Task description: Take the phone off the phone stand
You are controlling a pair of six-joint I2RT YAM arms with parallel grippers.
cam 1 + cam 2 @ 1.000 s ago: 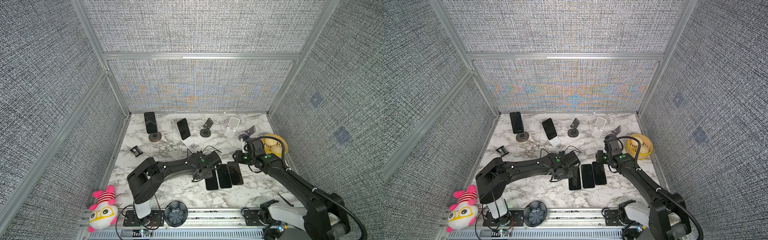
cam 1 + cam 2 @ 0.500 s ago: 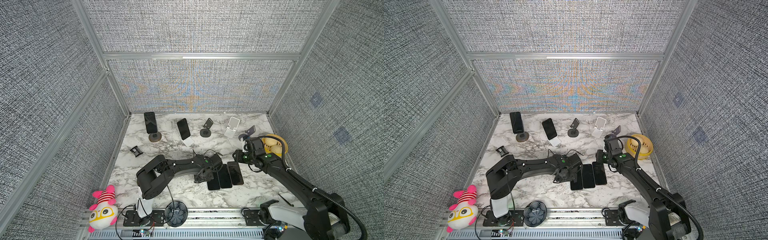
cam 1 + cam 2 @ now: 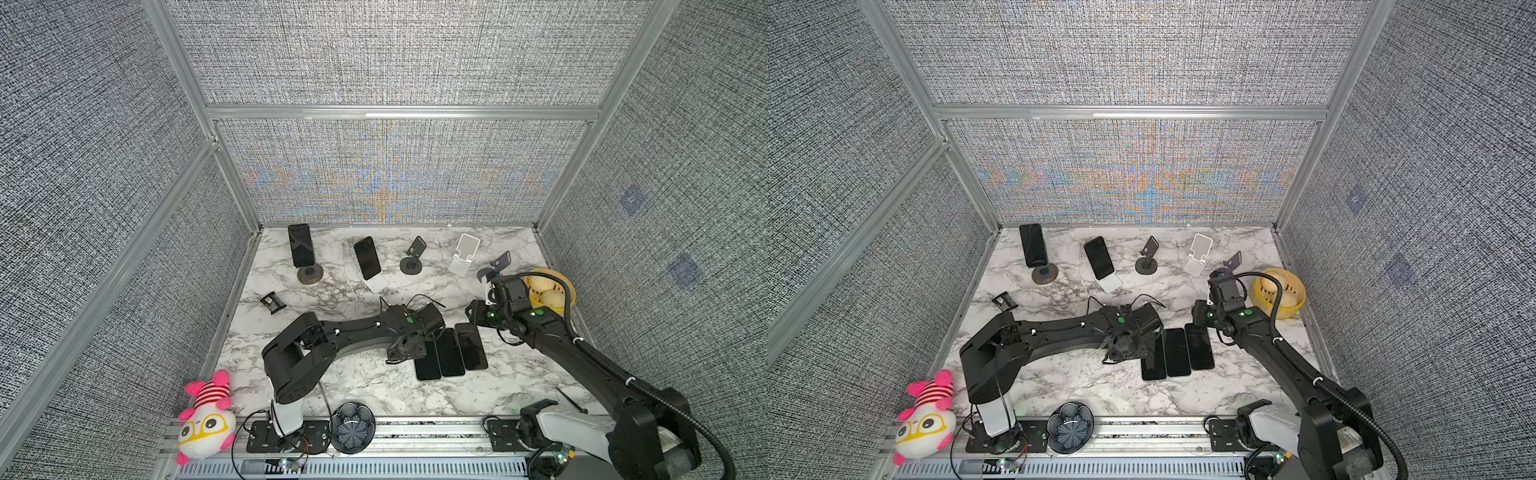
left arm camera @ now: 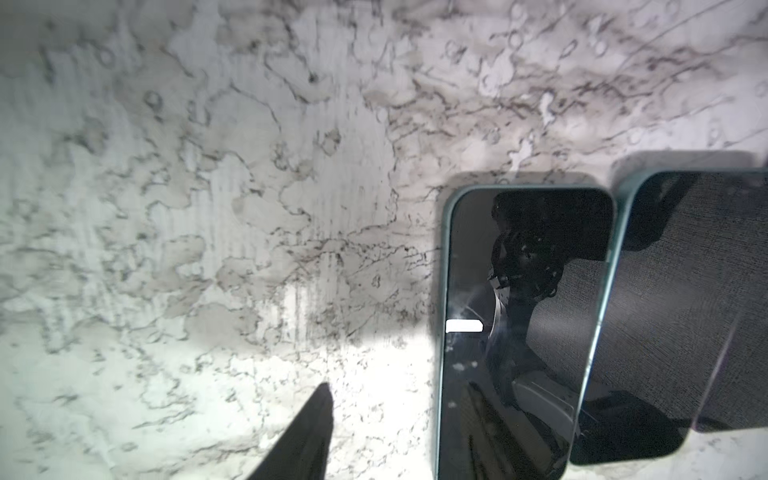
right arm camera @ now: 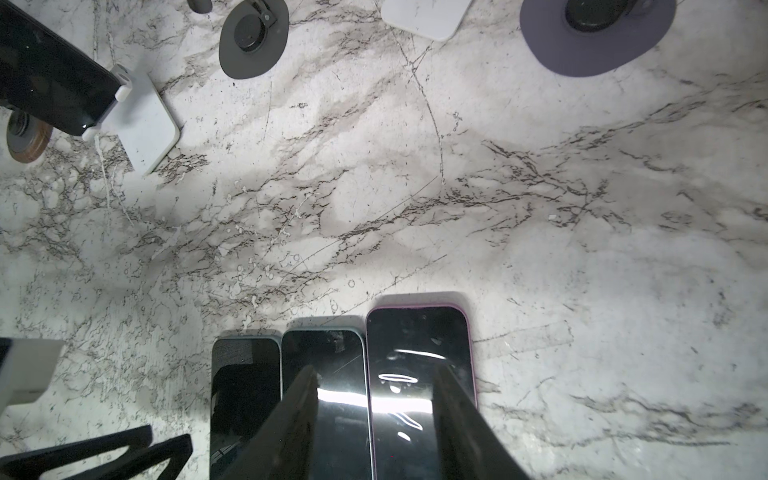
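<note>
Left fingers [image 4: 309, 436] are hanging parted, empty, beside the flat phones [image 3: 450, 353]; right fingers [image 5: 295, 419] are hovering parted, empty. Phone [image 3: 367, 257] is leaning on its stand [image 3: 379, 283] at the back; a hasty grab is risking tipping both.

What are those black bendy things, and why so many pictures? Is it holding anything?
Those are two robot arms, each ending in a pincher called a gripper. Two pictures look down from above; two come from small cameras on the arms' wrists. On the marble table three phones lie flat, side by side. At the back, two more phones lean on their stands, beside three empty stands. A yellow basket sits at the right, a plush toy at the front corner. The left gripper and the right gripper are both open by the flat phones, holding nothing.
</note>
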